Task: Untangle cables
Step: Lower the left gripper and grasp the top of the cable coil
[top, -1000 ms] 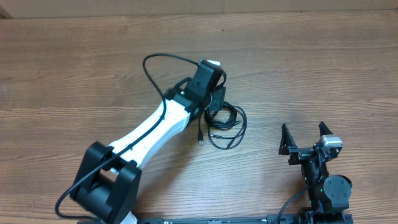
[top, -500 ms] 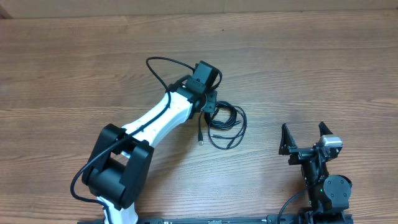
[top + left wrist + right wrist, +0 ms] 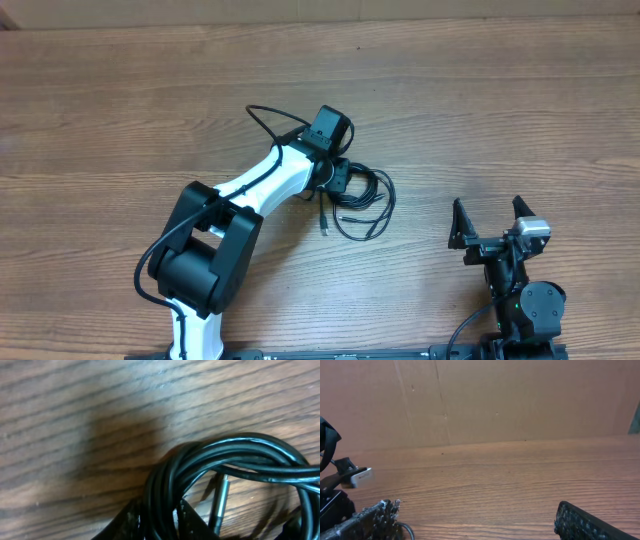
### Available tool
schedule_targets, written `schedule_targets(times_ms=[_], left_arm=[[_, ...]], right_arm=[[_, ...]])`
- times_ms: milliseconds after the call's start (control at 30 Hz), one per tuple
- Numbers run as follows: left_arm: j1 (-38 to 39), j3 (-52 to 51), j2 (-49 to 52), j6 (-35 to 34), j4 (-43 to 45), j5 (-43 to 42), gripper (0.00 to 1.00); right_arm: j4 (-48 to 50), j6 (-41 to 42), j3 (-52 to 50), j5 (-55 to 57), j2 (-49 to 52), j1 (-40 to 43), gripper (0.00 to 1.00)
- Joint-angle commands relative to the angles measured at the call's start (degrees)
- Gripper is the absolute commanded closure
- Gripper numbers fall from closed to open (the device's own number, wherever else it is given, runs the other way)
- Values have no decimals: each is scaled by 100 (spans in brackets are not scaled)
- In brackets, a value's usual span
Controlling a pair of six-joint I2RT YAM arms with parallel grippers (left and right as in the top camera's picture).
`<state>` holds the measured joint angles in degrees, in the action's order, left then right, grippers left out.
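Note:
The cables [image 3: 366,205] lie as a loose coil of thin black cords at the table's middle, one plug end [image 3: 322,224] pointing toward the front. My left gripper [image 3: 343,180] is down on the coil's left edge. In the left wrist view the cables [image 3: 225,455] curve in a tight bundle that runs down between the fingers [image 3: 131,520], and the left gripper [image 3: 160,521] is shut on those strands. A metal plug [image 3: 220,500] lies just right of the grip. My right gripper [image 3: 490,222] stands open near the front right, apart from the coil, with nothing in it.
The left arm's own thick black cable [image 3: 268,122] arches over its white link. Bare wooden table [image 3: 510,475] stretches ahead of the right gripper [image 3: 480,525], ending at a brown cardboard wall [image 3: 520,400]. The left wrist's camera [image 3: 356,477] shows at that view's left edge.
The left arm has folded in and lowered its wrist onto the coil's left edge, and its jaws have closed in on the strands. The right arm has not moved.

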<state>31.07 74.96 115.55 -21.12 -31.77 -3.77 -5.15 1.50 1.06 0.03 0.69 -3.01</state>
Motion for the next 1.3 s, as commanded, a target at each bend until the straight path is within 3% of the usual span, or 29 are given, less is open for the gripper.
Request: schedule_targets(times_ms=[0,200,333,500,867,1000,1067,1100,1167,1267], left_arm=[[-26,33,72,-31,-162,190,94],[-98,175,35,-76,-605,695,96],[-258,693,-195,-743,-1447,866,96],[-409,1202,-688,-1307,-2179,431,96],[-496,1228,-1027,-1532,-2369,304,96],[-496,1228,-1027,-1733,-2374,160,96],[-511,1228,-1027,-2321,-2396,114,96],[-525,1228,-1027,-2621,-2393,116,96],[-529,1228,-1027,-3117,-2393,116,96],[-518,1228,-1027,-3591,-2393,35,96]], right_arm=[[39,-2,-61,31,-39,-20,0],[42,0,-61,31,-39,-20,0],[39,-2,-61,28,-39,-20,0],[42,-2,-61,31,-39,-20,0],[50,96,-61,-122,-39,-24,0],[155,1620,-61,-1132,-39,-31,0],[212,3401,-61,-2212,-39,-31,0],[216,4677,-61,-2826,-39,-31,0],[214,5919,-61,-3292,-39,-31,0],[214,6693,-61,-3314,-39,-31,0]])
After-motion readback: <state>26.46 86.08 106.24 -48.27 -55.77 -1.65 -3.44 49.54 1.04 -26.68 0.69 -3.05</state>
